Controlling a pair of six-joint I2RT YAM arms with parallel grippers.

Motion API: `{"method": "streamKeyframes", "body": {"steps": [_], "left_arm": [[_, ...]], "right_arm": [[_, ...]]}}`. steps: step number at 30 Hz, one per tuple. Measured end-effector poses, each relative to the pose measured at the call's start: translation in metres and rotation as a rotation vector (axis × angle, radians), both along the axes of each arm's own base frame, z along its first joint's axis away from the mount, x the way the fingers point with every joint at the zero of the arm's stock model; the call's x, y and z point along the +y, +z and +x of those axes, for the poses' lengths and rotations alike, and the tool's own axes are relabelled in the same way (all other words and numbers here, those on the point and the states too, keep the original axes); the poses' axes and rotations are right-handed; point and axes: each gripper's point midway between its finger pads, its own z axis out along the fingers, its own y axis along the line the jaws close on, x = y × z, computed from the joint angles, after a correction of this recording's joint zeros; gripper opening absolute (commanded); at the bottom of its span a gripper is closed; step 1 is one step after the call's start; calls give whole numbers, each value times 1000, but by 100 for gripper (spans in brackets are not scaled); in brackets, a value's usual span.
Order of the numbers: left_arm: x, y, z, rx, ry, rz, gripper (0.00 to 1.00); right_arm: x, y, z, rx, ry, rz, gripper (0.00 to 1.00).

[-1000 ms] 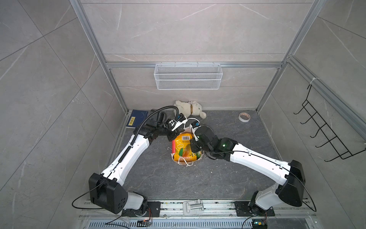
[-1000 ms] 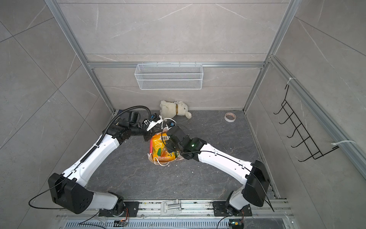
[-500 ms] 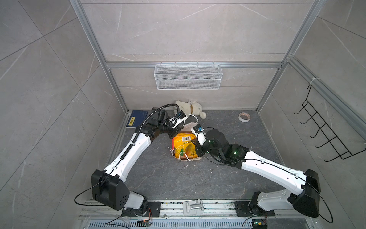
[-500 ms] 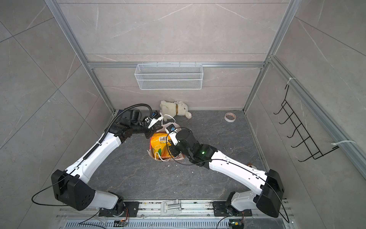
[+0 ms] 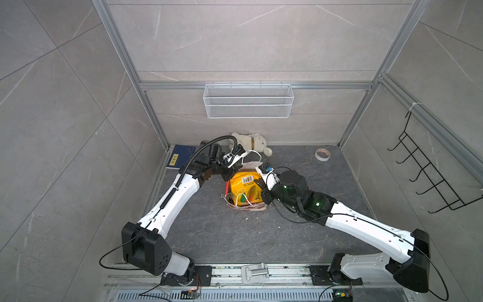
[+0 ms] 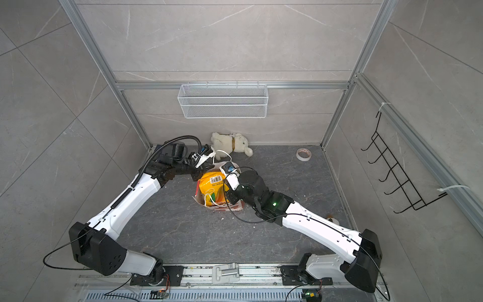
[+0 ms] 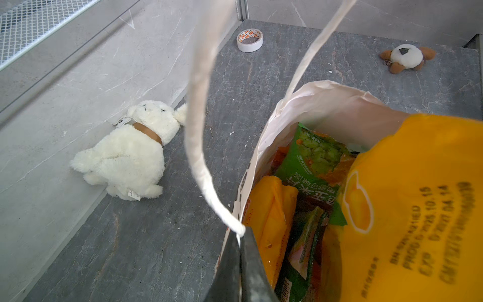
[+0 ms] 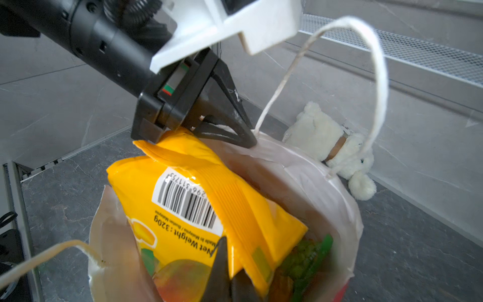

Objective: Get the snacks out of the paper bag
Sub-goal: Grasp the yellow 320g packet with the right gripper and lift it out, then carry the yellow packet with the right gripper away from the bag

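The paper bag [image 5: 247, 208] stands mid-floor, its white rim [image 7: 326, 96] gaping. A large yellow snack packet [image 5: 244, 188] with a barcode sticks up out of the bag's mouth. My right gripper [image 8: 230, 261] is shut on that packet's [image 8: 183, 188] upper edge, just right of the bag in both top views [image 6: 228, 194]. My left gripper [image 7: 241, 235] is shut on the bag's rim where a white cord handle [image 7: 198, 130] joins it, at the bag's far left [image 5: 228, 175]. A green packet [image 7: 313, 162] and a yellow-orange packet [image 7: 271, 209] lie deeper inside the bag.
A white plush toy [image 5: 251, 142] lies at the back wall behind the bag. A blue book [image 5: 180, 156] sits back left, a tape roll [image 5: 322, 154] back right. A small brown-and-white plush [image 7: 406, 57] lies on the right. A wire basket [image 5: 248, 100] hangs on the back wall.
My right arm has drawn back to the right, its gripper staying on the yellow packet, which stands a little higher out of the bag. The left gripper has kept hold of the rim.
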Motion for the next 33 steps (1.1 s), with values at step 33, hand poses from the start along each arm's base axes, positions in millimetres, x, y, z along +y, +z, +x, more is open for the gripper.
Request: {"method": "streamKeyframes", "body": {"steps": [33], "left_arm": [[3,-3,3,-25,15,9,0]], "right_arm": [[-104,175,-12,-290,-275,178,0]]}}
